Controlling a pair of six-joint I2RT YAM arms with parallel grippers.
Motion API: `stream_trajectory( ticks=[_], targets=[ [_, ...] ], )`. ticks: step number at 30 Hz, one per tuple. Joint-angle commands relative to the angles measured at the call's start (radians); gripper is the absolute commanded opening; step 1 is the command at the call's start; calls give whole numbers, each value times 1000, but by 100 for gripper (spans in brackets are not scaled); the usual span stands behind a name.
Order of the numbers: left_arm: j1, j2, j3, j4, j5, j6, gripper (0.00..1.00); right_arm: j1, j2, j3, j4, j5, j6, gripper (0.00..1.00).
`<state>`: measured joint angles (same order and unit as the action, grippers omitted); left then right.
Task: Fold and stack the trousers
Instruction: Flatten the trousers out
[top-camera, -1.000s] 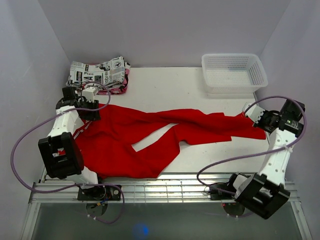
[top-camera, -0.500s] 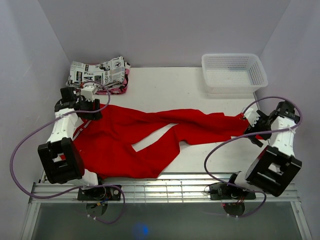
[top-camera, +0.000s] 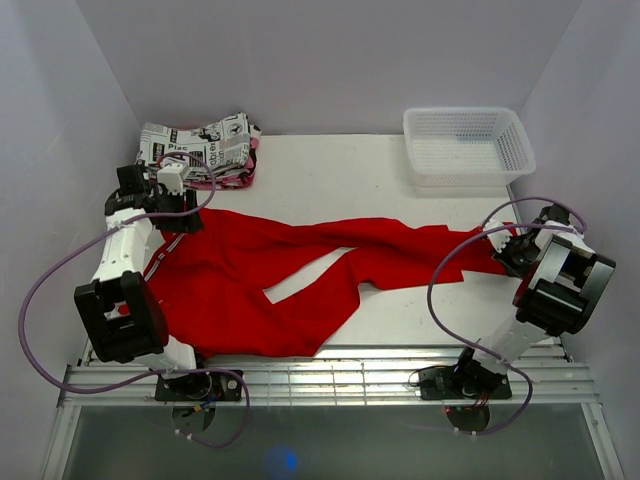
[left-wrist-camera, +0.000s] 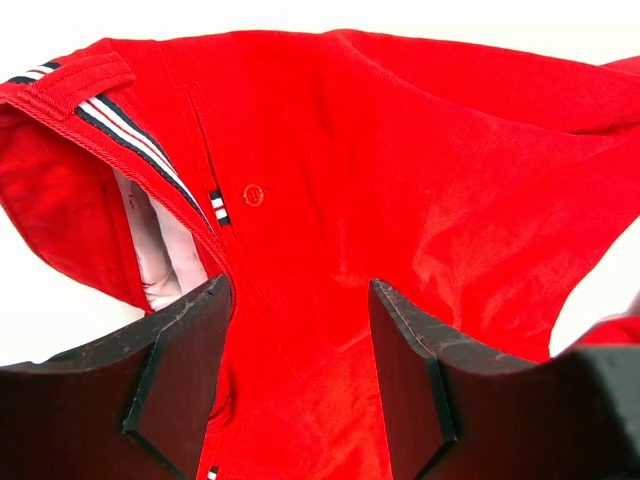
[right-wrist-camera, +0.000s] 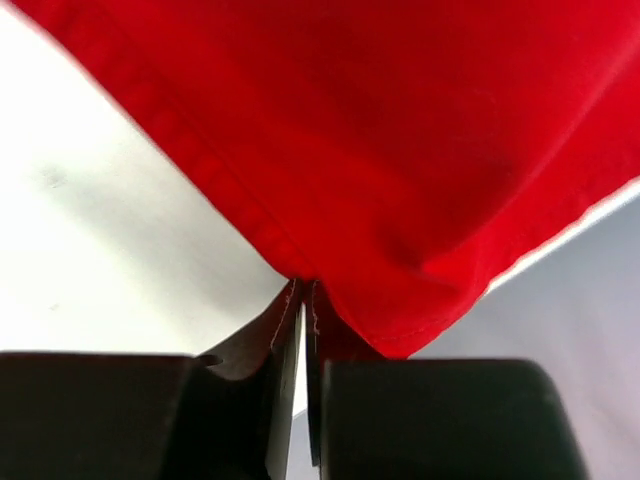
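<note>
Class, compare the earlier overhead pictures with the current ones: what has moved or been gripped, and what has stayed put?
The right arm's elbow swung up from near its base toward the leg ends. The right tool is now shut on the hem of the trousers. The left tool shifted slightly farther back, open over the waistband. The trousers stay spread out; basket and newspaper-print garment unmoved.

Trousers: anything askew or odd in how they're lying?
Yes. The red trousers aren't flat: the two legs overlap past mid-table, and the waistband by the left gripper is folded over, showing pale lining. The right gripper pinches a cuff.
</note>
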<state>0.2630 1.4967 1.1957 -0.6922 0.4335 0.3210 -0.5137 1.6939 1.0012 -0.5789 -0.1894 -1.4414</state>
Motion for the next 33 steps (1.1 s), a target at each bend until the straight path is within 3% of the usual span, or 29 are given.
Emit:
stream_trajectory(
  ticks=[1,5,9,19,29,31,33],
  targets=[
    [5,-64,42,-17,36,-10,67,-3,-28,42,-349,-73,-4,8],
    [4,-81,28,-9,54,-14,67,-26,-134,96,-522,-148,-36,8],
    [4,-90,7,0,76,-20,67,-26,-246,105,-549,-189,-33,8],
    [5,-124,10,-10,60,-11,66,-92,-192,316,-728,-265,-45,8],
    [5,-259,-85,10,40,15,65,-327,-462,409,-731,-461,-103,8],
    [7,-273,-100,16,37,16,65,-339,-519,430,-720,-539,-36,8],
    [5,-279,-105,37,34,4,65,-333,-510,432,-591,-562,69,8]
  ],
)
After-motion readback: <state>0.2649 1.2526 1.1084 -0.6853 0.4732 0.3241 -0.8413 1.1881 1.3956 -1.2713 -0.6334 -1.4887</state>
